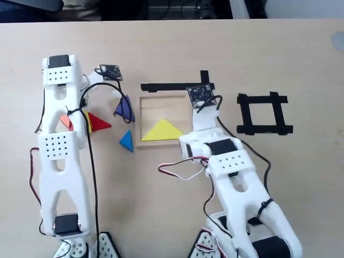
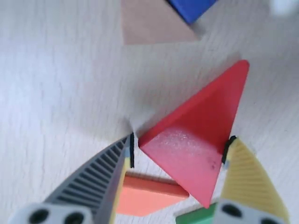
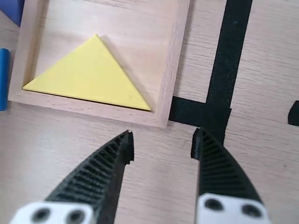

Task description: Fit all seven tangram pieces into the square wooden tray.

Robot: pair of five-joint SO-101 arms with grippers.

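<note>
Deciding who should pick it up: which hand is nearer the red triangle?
Left. The left hand has its fingers against both sides of the red triangle. The right hand is open beside the wooden tray, apart from that piece.

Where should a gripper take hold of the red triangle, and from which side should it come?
Come from above and pinch the red triangle across two opposite edges near its wide middle, not a tip: its straight sides probably give the pads flat contact. The left gripper clasps it between one corner and the long edge opposite instead.
</note>
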